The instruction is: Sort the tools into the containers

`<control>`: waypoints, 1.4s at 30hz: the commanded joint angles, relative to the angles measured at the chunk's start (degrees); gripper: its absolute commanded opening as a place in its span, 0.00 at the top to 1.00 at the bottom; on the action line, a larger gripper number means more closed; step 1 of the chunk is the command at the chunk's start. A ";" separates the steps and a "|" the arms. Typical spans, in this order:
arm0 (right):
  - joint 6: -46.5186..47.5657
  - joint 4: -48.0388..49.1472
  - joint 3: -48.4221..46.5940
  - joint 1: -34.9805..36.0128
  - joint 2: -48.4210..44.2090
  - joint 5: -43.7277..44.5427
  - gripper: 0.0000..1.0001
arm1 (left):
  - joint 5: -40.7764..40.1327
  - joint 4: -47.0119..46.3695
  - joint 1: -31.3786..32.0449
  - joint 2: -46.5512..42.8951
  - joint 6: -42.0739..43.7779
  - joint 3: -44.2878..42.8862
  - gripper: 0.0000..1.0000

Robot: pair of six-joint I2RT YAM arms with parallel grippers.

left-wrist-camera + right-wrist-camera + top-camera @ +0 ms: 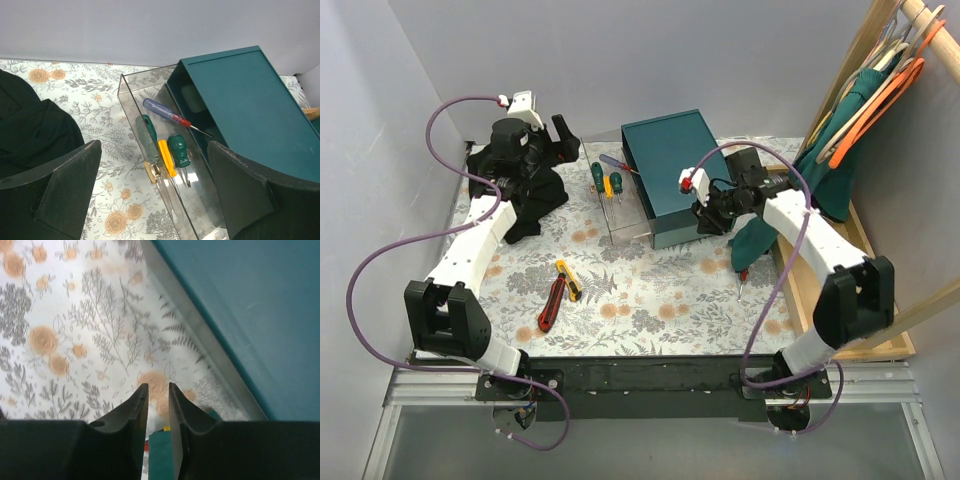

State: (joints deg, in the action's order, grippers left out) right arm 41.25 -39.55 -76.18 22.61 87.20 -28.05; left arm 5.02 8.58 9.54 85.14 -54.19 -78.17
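The left gripper [155, 146] is held up with its fingers spread wide, pointing toward the clear plastic tray [127, 102] from the left. Its wrist camera picks out 4 tools inside: a blue-handled screwdriver [161, 110], a long green screwdriver [148, 133], a yellow-handled screwdriver [167, 159] and a stubby green screwdriver [179, 149]. The dark teal rectangular box [240, 100] lies just beside the tray. Only the top view shows the red utility knife [551, 304] and yellow utility knife [568, 280], side by side on the floral table cover [650, 290]. The right gripper [156, 388] has its fingers nearly pressed together beside the box, with nothing seen between them.
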 commanded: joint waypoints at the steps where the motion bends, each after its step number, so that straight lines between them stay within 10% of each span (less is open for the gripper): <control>1: 7.78 -19.47 -9.05 -4.06 12.95 0.29 0.71 | -1.67 1.17 -0.66 1.42 0.93 -2.86 0.13; 18: 12.01 -5.28 13.16 -21.20 9.31 11.53 0.75 | 0.34 2.93 0.04 3.62 1.28 -3.91 0.14; 25: -0.27 -3.70 9.30 -24.28 7.82 3.29 0.32 | 2.01 3.20 0.57 5.12 1.11 -4.36 0.14; 42: -25.25 4.83 15.97 -23.75 4.30 9.86 0.38 | 0.26 4.25 0.92 4.33 3.39 -3.30 0.14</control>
State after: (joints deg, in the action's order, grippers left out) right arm 21.26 -36.71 -62.04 -1.37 92.71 -20.27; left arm 6.39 12.25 10.00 91.31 -52.40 -80.51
